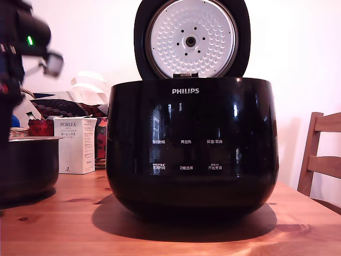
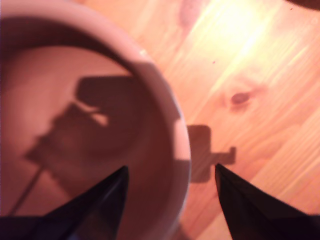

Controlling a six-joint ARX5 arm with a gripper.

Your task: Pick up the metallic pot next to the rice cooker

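Gripper (image 2: 170, 200) open, fingers spread either side of the metallic pot's (image 2: 75, 115) rim: I've got one fingertip over the pot's inside, the other over the wooden table (image 2: 250, 75) outside it. No contact I can confirm. Beyond the pot sits the rice cooker (image 1: 192, 146), lid up.

A knotty wooden table (image 1: 176, 240) carries the large black Philips rice cooker (image 1: 192, 144) at its middle. At the exterior view's left stands the metallic pot (image 1: 26, 168), with a white Porlex box (image 1: 74, 145) farther back between them.
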